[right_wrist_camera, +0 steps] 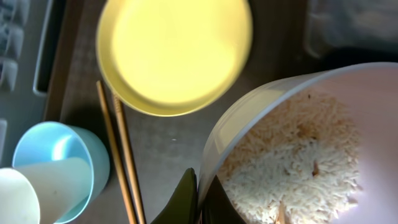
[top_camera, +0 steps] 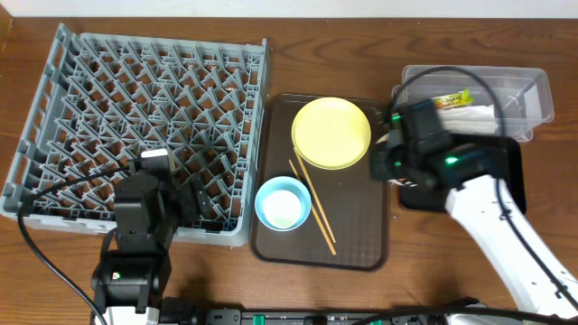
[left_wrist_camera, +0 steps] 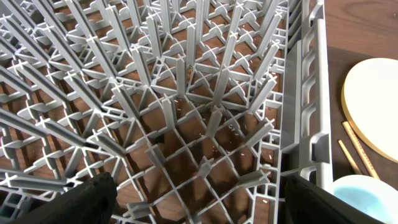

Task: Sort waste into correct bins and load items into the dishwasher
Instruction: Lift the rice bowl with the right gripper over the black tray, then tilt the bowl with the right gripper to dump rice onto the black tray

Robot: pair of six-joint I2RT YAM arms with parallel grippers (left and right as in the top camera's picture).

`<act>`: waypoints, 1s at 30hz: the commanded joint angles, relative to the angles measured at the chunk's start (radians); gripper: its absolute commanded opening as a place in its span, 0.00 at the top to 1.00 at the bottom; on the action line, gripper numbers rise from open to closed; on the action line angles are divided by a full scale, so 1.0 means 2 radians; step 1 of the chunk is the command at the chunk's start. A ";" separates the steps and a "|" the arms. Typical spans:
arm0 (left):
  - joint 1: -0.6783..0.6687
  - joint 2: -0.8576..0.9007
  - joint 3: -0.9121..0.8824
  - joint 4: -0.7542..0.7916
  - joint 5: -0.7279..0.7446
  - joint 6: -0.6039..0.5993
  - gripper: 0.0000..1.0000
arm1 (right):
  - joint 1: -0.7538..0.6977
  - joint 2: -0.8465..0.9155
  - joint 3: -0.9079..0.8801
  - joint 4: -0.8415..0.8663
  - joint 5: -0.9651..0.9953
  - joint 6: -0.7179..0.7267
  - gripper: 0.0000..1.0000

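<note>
Made out print on the green-and-orange wrapper (top_camera: 452, 100), too small to read; found no other label or brand anywhere.

Saw the right fingers (right_wrist_camera: 200, 190) pressed together on the rim of the white bowl (right_wrist_camera: 348, 99), pinching its wall and holding it near the brown tray's right edge. Noted rice (right_wrist_camera: 292, 155) covering the bowl's bottom, just right of those fingers. Saw the plate (right_wrist_camera: 174, 53) ahead and slightly left of them, the chopsticks (right_wrist_camera: 121, 155) side by side to their left, then the blue bowl (right_wrist_camera: 59, 155) farther left with the cup (right_wrist_camera: 18, 196) standing in it. Found the tub (top_camera: 540, 86) to the right of those fingers in the overhead view, with wrapper and napkin (top_camera: 480, 116) inside, and the black tray (top_camera: 508, 155) beneath the right arm.

Saw the left fingers (top_camera: 197, 206) spread wide, gripping nothing, hanging over the rack (left_wrist_camera: 186, 112) near its corner, pegs directly below and ahead. Noted the rack resting on the tabletop (top_camera: 433, 45).
</note>
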 commanded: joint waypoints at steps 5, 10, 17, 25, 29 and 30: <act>0.000 0.000 0.012 -0.001 -0.001 -0.005 0.11 | -0.101 -0.003 0.002 -0.014 -0.127 -0.014 0.99; 0.000 0.000 0.012 -0.001 -0.001 -0.005 0.11 | -0.164 -0.001 -0.022 -0.006 -0.222 -0.039 0.99; 0.000 0.000 0.012 -0.001 -0.001 -0.005 0.11 | -0.223 -0.001 -0.080 0.029 -0.324 -0.052 0.99; 0.000 0.000 0.012 -0.001 -0.001 -0.005 0.11 | -0.280 0.000 -0.150 0.108 -0.443 -0.042 0.99; 0.000 0.000 0.012 -0.001 -0.001 -0.005 0.11 | -0.308 0.000 -0.175 0.142 -0.475 -0.040 0.99; 0.000 0.000 0.012 -0.001 -0.001 -0.005 0.11 | -0.315 0.000 -0.179 0.147 -0.479 -0.040 0.99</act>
